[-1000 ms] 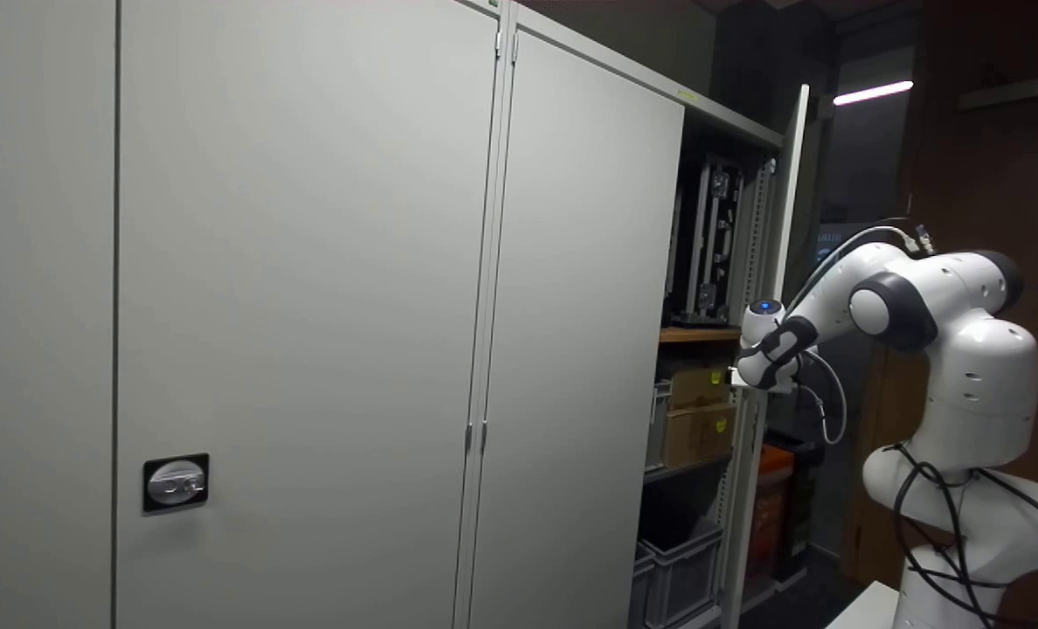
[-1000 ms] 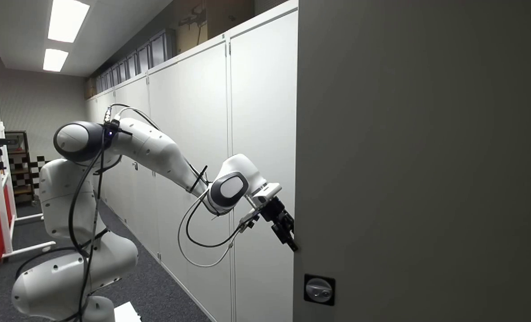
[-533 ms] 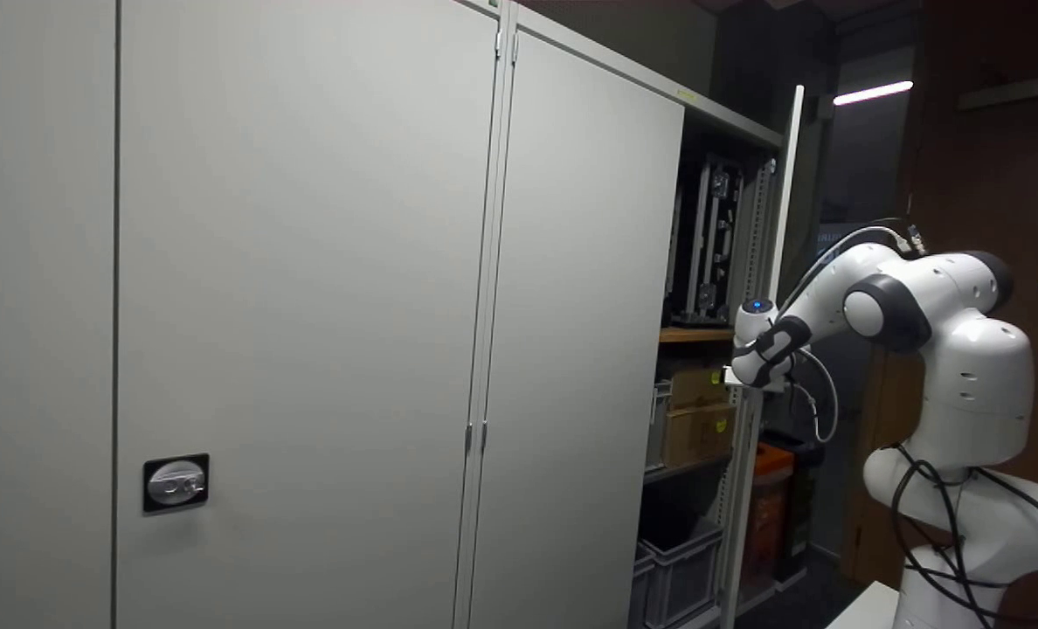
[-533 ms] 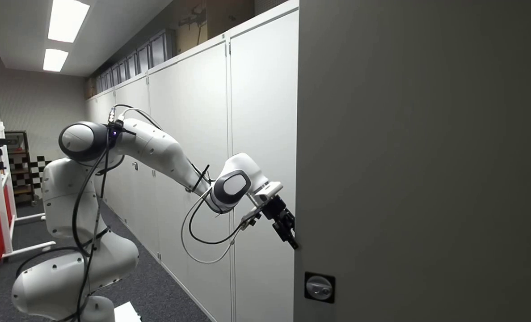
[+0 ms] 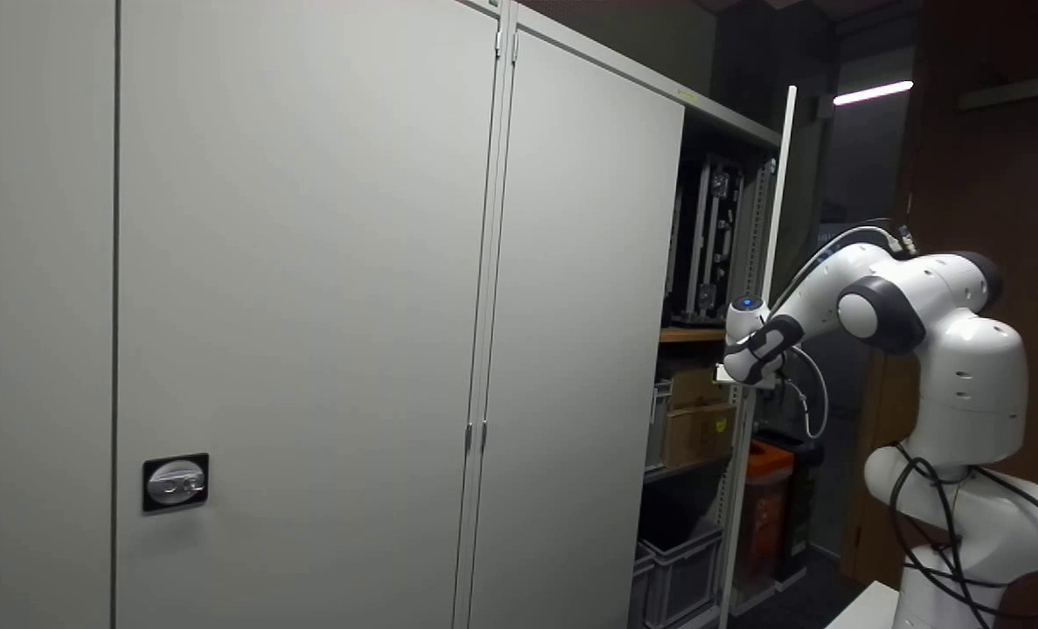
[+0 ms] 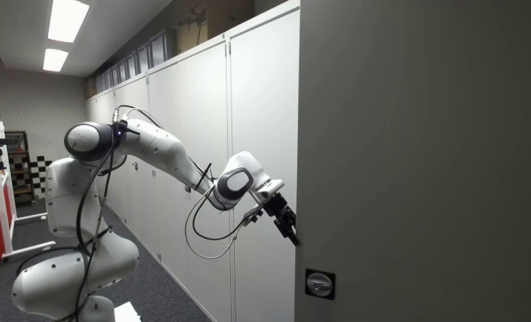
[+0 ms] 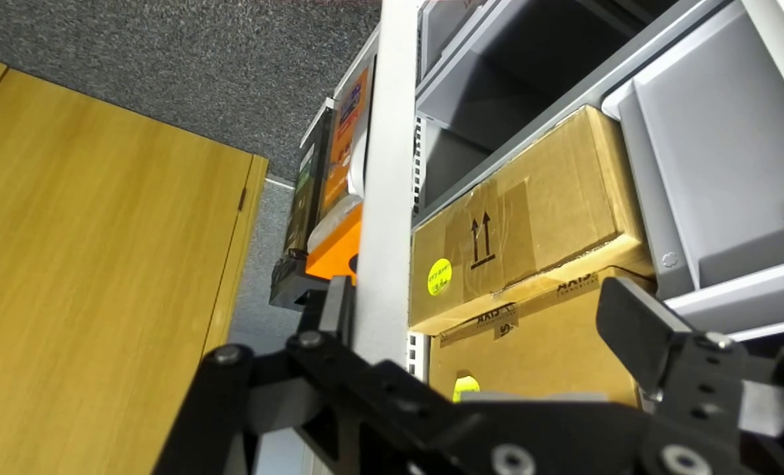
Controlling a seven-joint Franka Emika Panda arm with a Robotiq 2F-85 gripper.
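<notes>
A black two-fingered claw (image 7: 476, 290), spread wide, straddles a tall grey metal cabinet door (image 7: 391, 178), perhaps touching its edge.

The robot's arm (image 6: 158, 145) is smooth, rounded and glossy white. Its elbow (image 6: 87, 140) carries a white oval cap (image 6: 83, 137) ringed in dark grey. Beside the elbow sit dark connectors (image 6: 121, 126) with a small violet light (image 6: 119, 133), and a white cable (image 5: 868, 229) arches above. Black cables (image 6: 80, 210) run down from the elbow; the upper arm (image 5: 978, 384) below it shows small dark screw recesses (image 5: 963, 395). Beyond the elbow, the forearm (image 6: 176, 161) bears a black tie (image 6: 203, 176); farther out, the wrist (image 6: 236, 181) repeats the dark ring and pale cap, adding a dark disc (image 5: 747, 303) lit blue. Farthest from the elbow, the fingers (image 7: 633, 323) are black and blocky, with silvery screws (image 7: 512, 460).
</notes>
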